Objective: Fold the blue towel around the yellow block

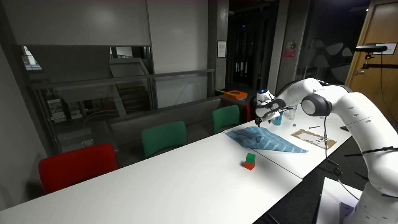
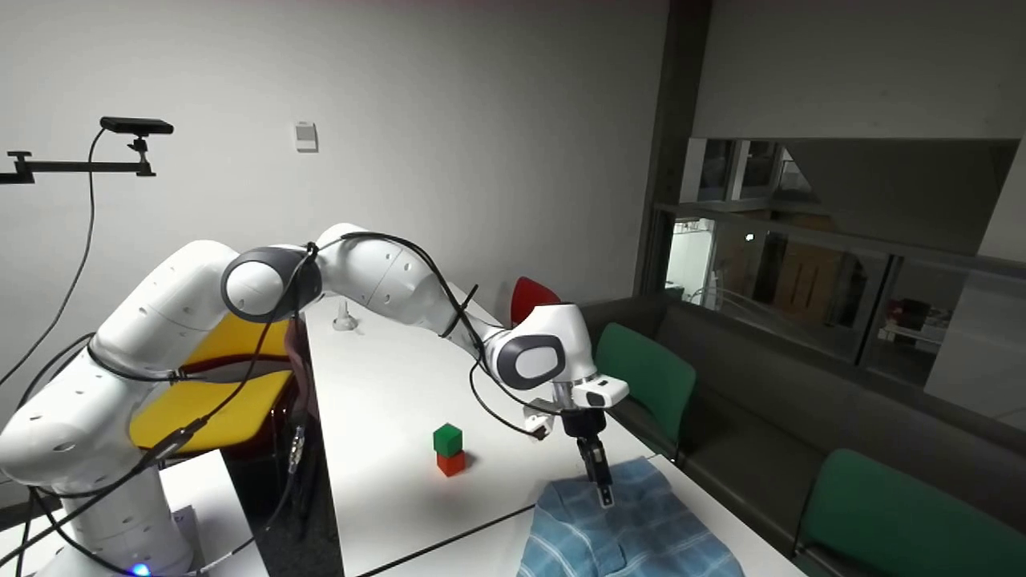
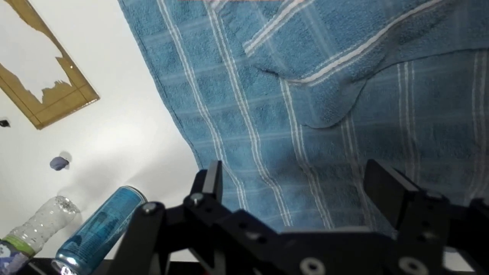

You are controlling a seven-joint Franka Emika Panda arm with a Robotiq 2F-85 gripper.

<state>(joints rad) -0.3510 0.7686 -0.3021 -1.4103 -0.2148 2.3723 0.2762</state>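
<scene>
Robotiq gripper (image 3: 294,177) stands above the blue towel (image 3: 237,99), jaws well apart; it is not touching the towel. In the wrist view the towel spreads from 11 to 3 o'clock, cropped at top and right; what its fold covers is hidden. Blue can (image 3: 101,229) at 8 o'clock: lower end cropped.

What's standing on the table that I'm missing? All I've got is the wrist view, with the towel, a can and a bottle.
Observer: In both exterior views, a green block sits on top of a red block, apart from the blue towel.
Operator: Okay, and is the surface under the towel all one piece?
Observer: No, a seam in the white table runs in under it.
Operator: Anything right beside the table?
Observer: Yes, two green chairs stand along one long edge.
</scene>
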